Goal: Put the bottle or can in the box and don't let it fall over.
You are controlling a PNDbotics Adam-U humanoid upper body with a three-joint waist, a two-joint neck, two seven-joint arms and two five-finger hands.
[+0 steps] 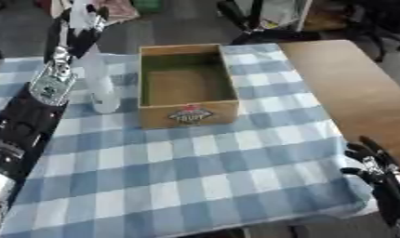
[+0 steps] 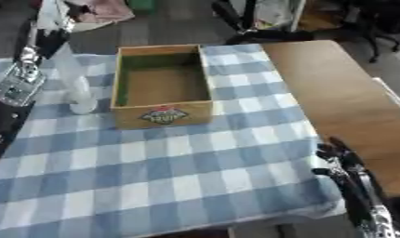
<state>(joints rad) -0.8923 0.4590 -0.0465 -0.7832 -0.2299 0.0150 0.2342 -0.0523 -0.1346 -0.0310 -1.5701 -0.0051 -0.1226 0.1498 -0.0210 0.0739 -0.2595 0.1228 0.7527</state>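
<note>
The bottle (image 1: 100,83) stands upright just left of the box (image 1: 187,86) — left hand (image 1: 79,21) wraps its top; right hand (image 1: 374,165) idle, relaxed.

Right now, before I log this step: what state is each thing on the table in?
bottle: clear, upright on the tablecloth, left of the box, not yet inside.
box: open-topped, nothing visible inside, upright.
left hand: at the bottle's top; finger state unclear.
right hand: idle at the lower right, fingers relaxed, holding nothing.
tablecloth: spread flat, blue and white checks.
</note>
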